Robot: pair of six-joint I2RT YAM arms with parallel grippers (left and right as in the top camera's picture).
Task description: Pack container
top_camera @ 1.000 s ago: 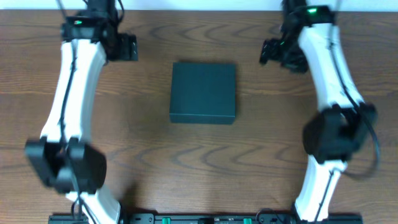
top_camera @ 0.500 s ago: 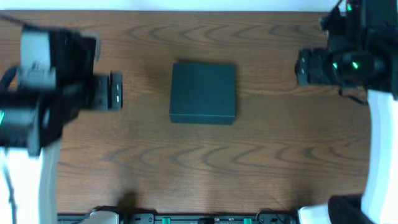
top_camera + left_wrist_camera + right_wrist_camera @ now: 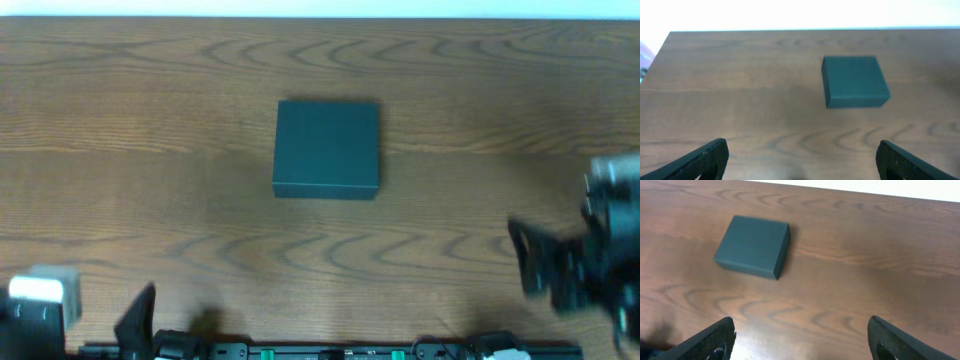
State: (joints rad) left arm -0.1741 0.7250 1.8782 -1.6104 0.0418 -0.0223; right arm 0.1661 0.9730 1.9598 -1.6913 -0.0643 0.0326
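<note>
the box point(image 3: 327, 149) sits flat in the middle of the table point(image 3: 150, 120), lid down, nothing touching it. both arms hang at the near edge, well apart from it. left gripper point(image 3: 802, 156) is spread wide and empty, right gripper point(image 3: 802, 332) is open too, nothing between the fingers. the risk looks like the lid: the box seems light and nothing pins it, so one claw prying could shove or tip it instead of opening it. whatever goes inside isn't in view.
</note>
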